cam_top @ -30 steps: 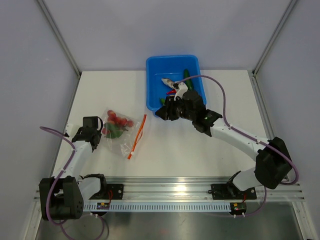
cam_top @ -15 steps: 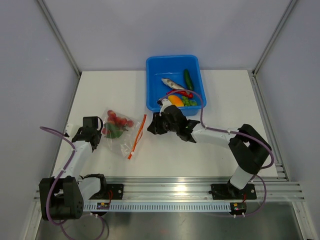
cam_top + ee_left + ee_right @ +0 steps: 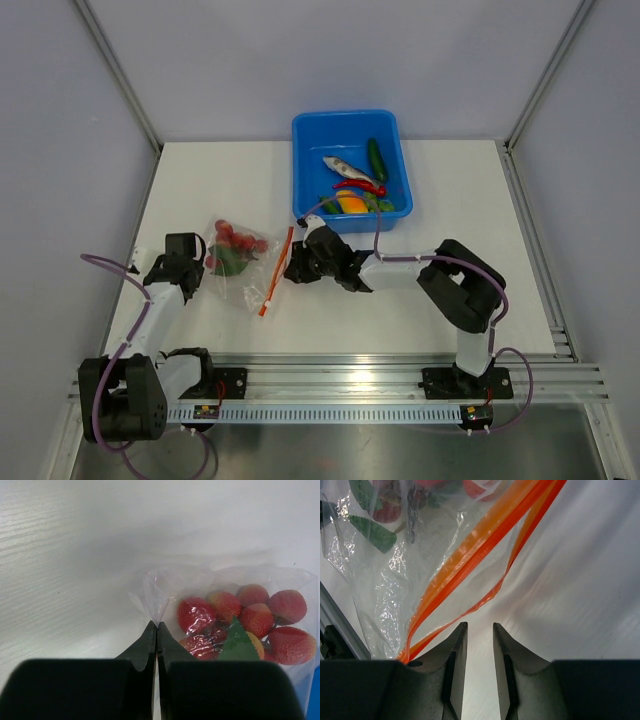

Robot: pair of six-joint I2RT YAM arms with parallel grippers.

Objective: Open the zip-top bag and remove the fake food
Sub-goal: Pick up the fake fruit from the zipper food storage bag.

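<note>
The zip-top bag [image 3: 243, 272] lies left of centre on the table, its orange-red zip strip [image 3: 275, 268] facing right. Its two lips [image 3: 485, 545] have parted into a loop. Inside it sits fake food, a cluster of red balls with green leaves [image 3: 233, 244] [image 3: 242, 620]. My left gripper [image 3: 203, 262] [image 3: 157, 626] is shut on the bag's near left corner. My right gripper [image 3: 292, 270] [image 3: 480, 626] is low at the bag's mouth, just short of the strip. It is open by a narrow gap with nothing between the fingers.
A blue tub [image 3: 300, 135] stands at the back centre. It holds a silvery fish [image 3: 340, 165], a green cucumber [image 3: 377, 158], a red chili [image 3: 360, 185] and an orange pepper [image 3: 351, 203]. The metal rail [image 3: 340, 385] runs along the near edge.
My right arm has swung from the blue tub down and left to the bag's mouth, and its jaws have narrowed. The left gripper and the bag have stayed put.
</note>
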